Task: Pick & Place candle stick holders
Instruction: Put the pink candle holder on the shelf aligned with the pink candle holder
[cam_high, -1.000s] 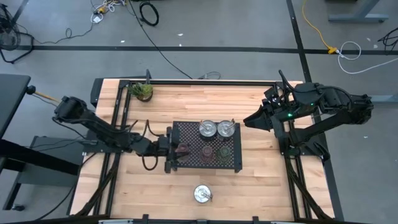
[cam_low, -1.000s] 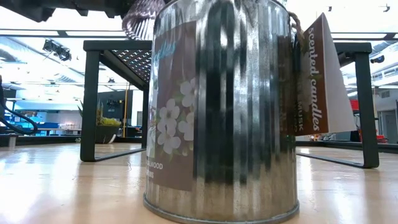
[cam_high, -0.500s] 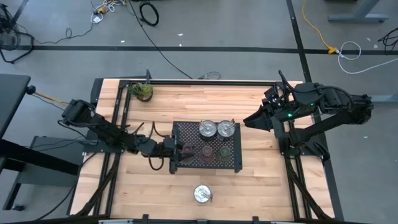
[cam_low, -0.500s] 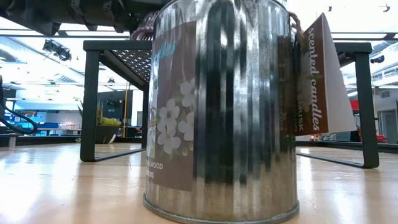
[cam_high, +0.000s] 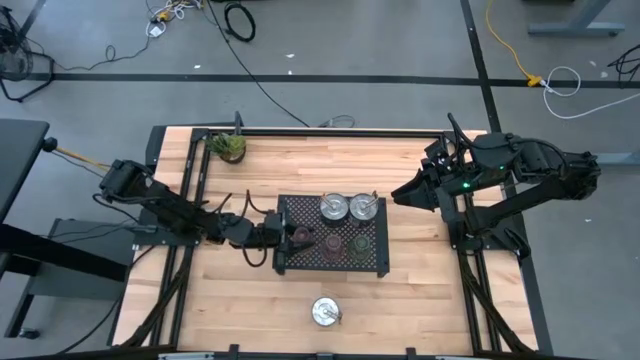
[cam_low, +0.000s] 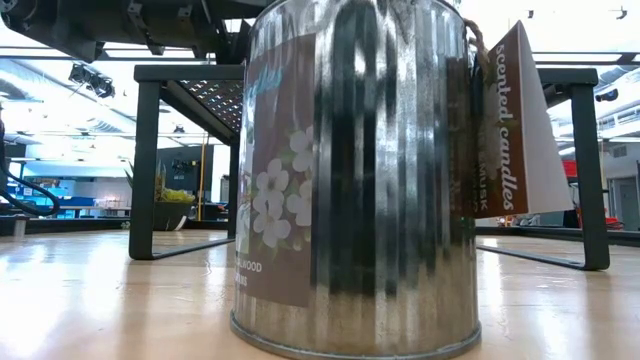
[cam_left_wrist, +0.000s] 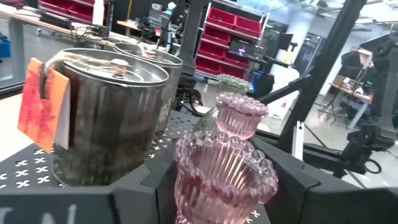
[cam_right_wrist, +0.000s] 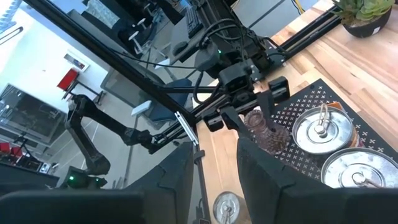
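High view shows the left gripper (cam_high: 283, 235) at the left edge of the black mesh tray (cam_high: 378, 262), which stands raised on legs on the bench (cam_high: 420, 300). Its jaws sit either side of a reddish glass holder (cam_left_wrist: 219, 180); the left wrist view shows the ribbed cup between the dark fingers (cam_left_wrist: 130, 202), which stand apart around it, though any contact is hidden. A second reddish holder (cam_left_wrist: 239, 115) and an olive-green one (cam_left_wrist: 231, 83) stand just beyond on the mesh, beside two silver tins (cam_high: 347, 208) with lids and a paper tag. A third silver tin (cam_high: 324, 311) stands alone on the bench near the front edge, filling the low view.

The right gripper (cam_high: 400, 193) waits above the bench's right side, well apart from the tray, its jaws apart.

The glass holders are probably light, rigid and brittle, with a scalloped rim that could chip and smooth ribs that may slip; a gentle grip around the cup's body, below the rim, seems safest. The tins look heavier and slick, best taken across the body.
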